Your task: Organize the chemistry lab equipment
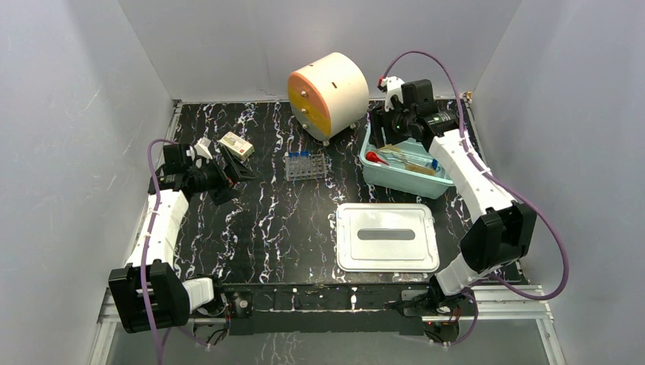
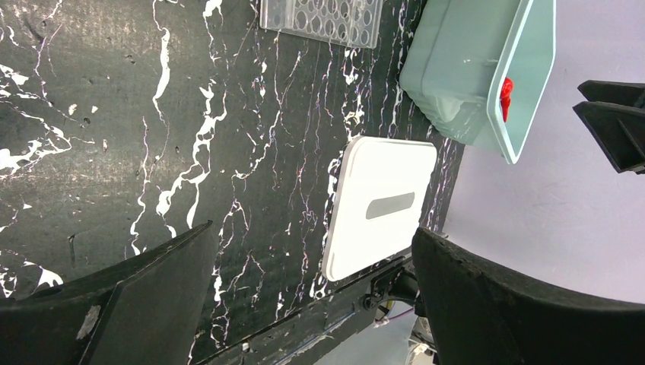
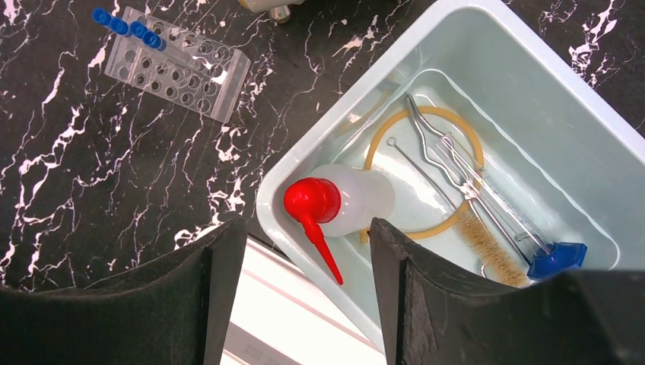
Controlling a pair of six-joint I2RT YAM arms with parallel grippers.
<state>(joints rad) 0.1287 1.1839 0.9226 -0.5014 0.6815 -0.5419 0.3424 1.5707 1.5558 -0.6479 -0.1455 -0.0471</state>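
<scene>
- Hovering over the teal tub [image 3: 563,84], the right gripper [image 3: 304,243] is held spread, empty (wash bottle [image 3: 357,199] beneath).
- The left gripper [image 2: 312,232] is held spread, empty.

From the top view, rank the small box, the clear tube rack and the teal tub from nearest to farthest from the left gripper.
1. small box: just beyond the left gripper, on the table's left side.
2. clear tube rack: mid-table, to the gripper's right.
3. teal tub: on the far right side of the table.
</scene>
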